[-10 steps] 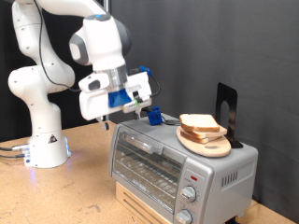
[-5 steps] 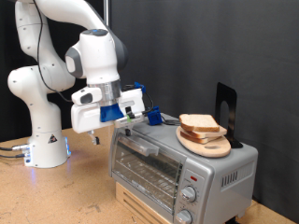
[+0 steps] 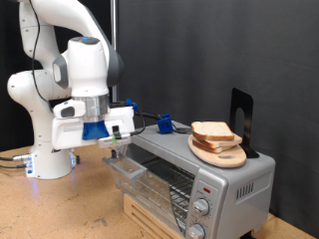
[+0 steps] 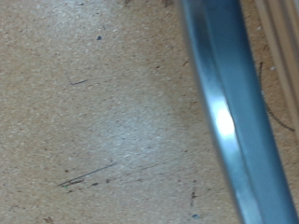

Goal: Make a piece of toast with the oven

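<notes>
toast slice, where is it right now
The pale, tan-crusted toast slice lies on a round wooden board atop the silver toaster oven, at the exterior view's right, before a black stand.

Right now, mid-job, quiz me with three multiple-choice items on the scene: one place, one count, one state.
1. Where is the piece of toast?
A. on the round board atop the oven
B. on the wire rack
C. on the table

2. How many round knobs show on the oven front?
A. one
B. two
C. four

3. How is the oven door?
A. shut
B. removed
C. pulled partly open

Answers: 1 A, it lies on the board on the oven's top. 2 B, two stacked at the exterior view's right. 3 C, the gripper is at its upper edge.
</notes>
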Controlling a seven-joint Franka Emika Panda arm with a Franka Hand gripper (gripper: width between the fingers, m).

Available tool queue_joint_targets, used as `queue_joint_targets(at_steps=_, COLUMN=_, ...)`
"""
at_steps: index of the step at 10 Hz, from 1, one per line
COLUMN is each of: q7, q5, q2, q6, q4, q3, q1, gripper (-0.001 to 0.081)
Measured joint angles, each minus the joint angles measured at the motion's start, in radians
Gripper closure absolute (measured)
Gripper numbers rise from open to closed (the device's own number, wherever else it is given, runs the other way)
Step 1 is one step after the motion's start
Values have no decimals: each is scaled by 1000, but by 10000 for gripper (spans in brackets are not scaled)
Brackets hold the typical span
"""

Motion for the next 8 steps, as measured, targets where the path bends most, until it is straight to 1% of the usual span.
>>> queue_joint_targets(at_steps=3, q7=11, q5=0, q2=61, q6=36, q4=20, q3=-9, q1=-28, gripper=6)
queue_joint_targets(at_steps=5, q7=49, q5=0, q2=126, q6=53, q4=52, q3=-11, q1=-39, gripper=6)
queue_joint_targets(at_steps=7, q7=53, q5=-7, q2=184, q6=69, q4=90, q3=-16, q1=-53, gripper=6)
queue_joint_targets(at_steps=8, q7=48, q5=-21, q2=204, q6=81, q4=97, q3=-21, q1=-59, gripper=6)
